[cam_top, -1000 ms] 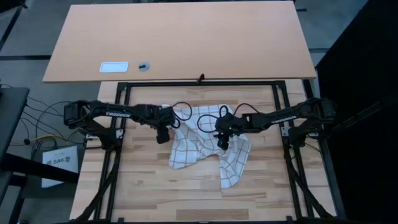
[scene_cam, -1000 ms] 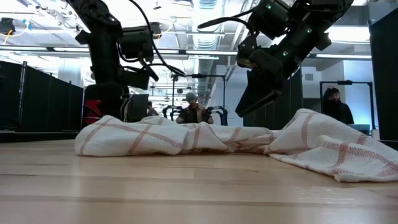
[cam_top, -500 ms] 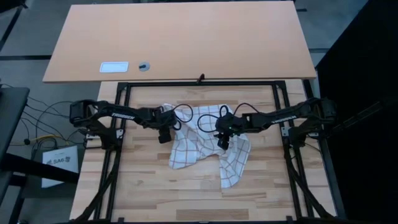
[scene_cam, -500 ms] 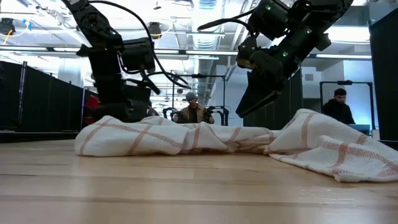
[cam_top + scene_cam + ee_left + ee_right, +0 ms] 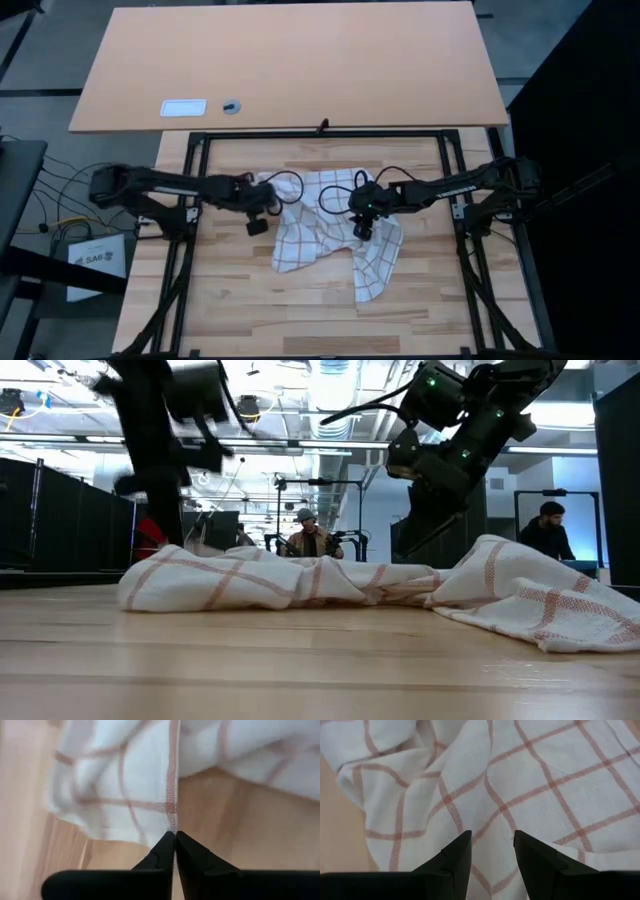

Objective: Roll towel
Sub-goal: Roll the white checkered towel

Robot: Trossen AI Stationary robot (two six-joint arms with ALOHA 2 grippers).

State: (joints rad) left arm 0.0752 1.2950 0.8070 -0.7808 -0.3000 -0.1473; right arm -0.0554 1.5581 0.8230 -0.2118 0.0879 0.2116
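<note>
The white towel with reddish-brown grid lines (image 5: 330, 235) lies crumpled on the wooden table, spread from the middle toward the near right. It also shows in the low view (image 5: 300, 585). My left gripper (image 5: 257, 228) is shut and stands above the table by the towel's left edge. In the left wrist view the shut fingertips (image 5: 175, 836) stand over a corner of the towel (image 5: 125, 785). My right gripper (image 5: 364, 230) is open and points down over the towel's middle (image 5: 495, 785). In the right wrist view the gripper (image 5: 490, 842) shows cloth between its fingertips. My right gripper comes at the towel's middle from above with open fingers (image 5: 457, 852). In the low view the fingertips show just above the towel (image 5: 400, 572).
A large tan board (image 5: 290, 70) lies beyond the far edge, with a white label (image 5: 184, 107) and a small round thing (image 5: 231, 105) on it. Black frame rails (image 5: 190, 250) run along both sides. Bare wood (image 5: 300, 320) lies toward the near edge. People (image 5: 310, 542) show in the room behind.
My left gripper has gone up and toward the table's left edge, away from the towel, which has kept its shape. My right gripper has come down a little toward the towel and tipped more upright.
</note>
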